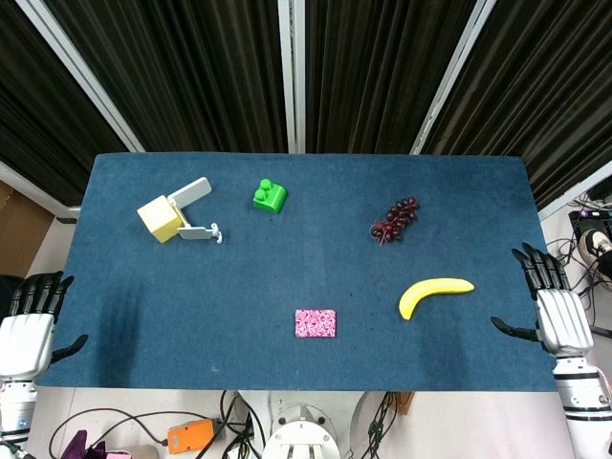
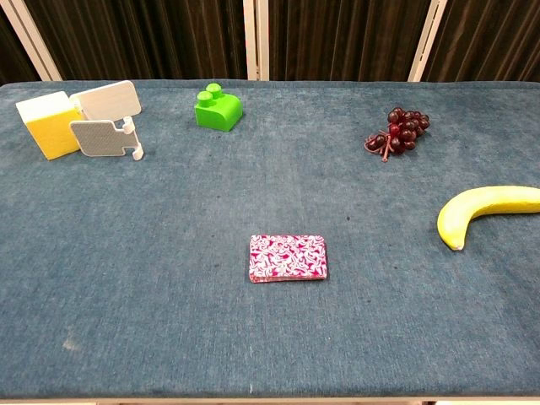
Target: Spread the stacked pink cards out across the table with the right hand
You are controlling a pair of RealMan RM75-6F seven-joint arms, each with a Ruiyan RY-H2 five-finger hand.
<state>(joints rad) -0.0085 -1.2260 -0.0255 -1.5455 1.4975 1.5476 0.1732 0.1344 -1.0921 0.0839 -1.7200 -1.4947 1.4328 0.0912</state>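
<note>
The cards (image 2: 287,257) are pink with a white swirly print (red along the stack's edge). They sit on a dark blue table (image 2: 169,295). The banana (image 2: 485,211) is yellow, the grapes (image 2: 398,130) dark red, the brick (image 2: 218,107) bright green, and the box (image 2: 52,124) yellow with pale grey flaps.

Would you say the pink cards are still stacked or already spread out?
Stacked: the pink cards form one neat pile, edges layered in the chest view, with neither hand touching them.
</note>
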